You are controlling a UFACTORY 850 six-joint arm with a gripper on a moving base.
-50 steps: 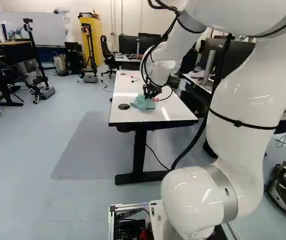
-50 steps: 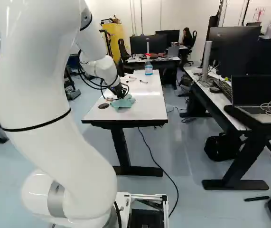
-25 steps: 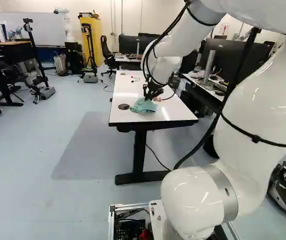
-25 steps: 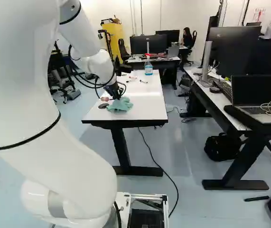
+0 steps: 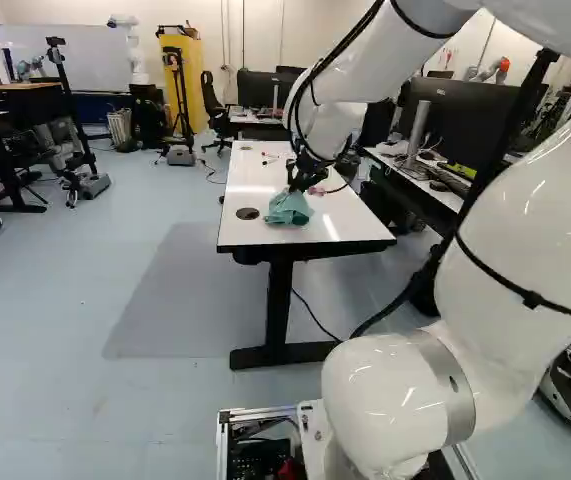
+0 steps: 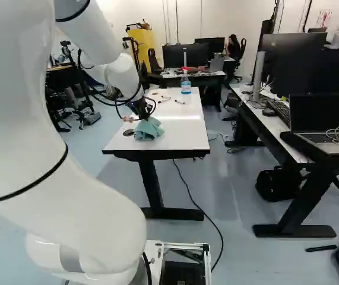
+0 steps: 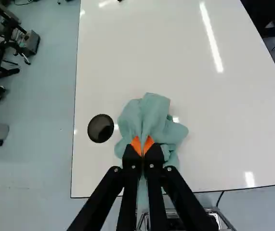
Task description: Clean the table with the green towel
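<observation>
End effector (image 7: 142, 146) clamped on bunched green towel (image 7: 149, 113), beside round cable hole (image 7: 100, 128) at near end of table (image 7: 214, 120). I judge grasp done; can't tell whether any wiping is. Far stretch, with spray bottle (image 6: 186, 86) and markers (image 6: 180, 102), probably remains.

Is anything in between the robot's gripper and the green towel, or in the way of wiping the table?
Nothing visible is between them: the gripper is pinching the towel. Farther along the table, some pens and a spray bottle might get in the way of wiping there.
</observation>
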